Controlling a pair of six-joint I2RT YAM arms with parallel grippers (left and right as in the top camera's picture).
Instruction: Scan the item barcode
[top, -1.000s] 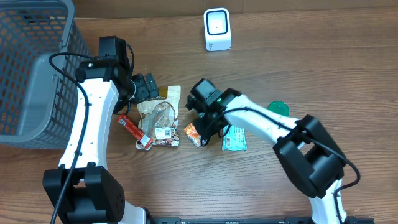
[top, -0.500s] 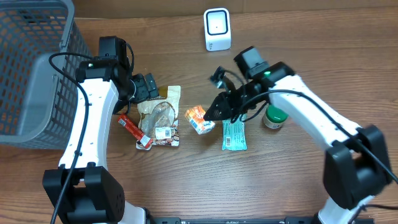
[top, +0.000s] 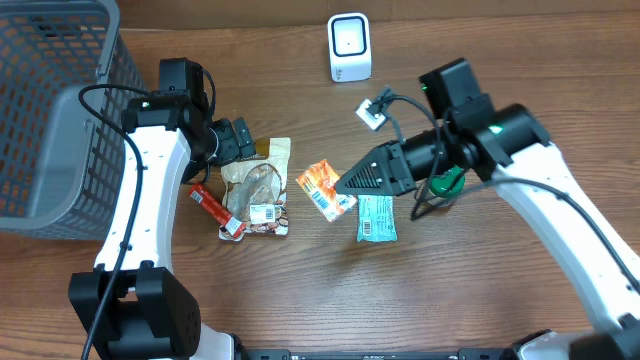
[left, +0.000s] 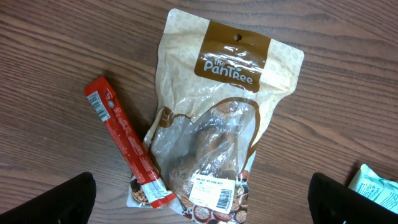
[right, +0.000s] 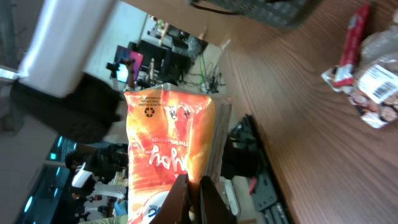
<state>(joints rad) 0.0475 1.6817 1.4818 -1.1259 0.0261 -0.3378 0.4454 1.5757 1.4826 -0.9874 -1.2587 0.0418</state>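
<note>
An orange snack packet hangs above the table's middle, pinched at its edge by my right gripper, which is shut on it. The right wrist view has the packet standing up out of the closed fingers, its printed face toward the camera. The white scanner stands at the back, apart from the packet. My left gripper hovers open over a tan Pantree pouch; nothing is between its fingertips.
A red stick pack lies at the pouch's left edge, and a teal packet lies right of centre. A green lid sits under the right arm. A grey mesh basket fills the far left.
My right arm has lifted the orange packet off the table and swung up and to the right, turning the packet. The left arm has not moved.
</note>
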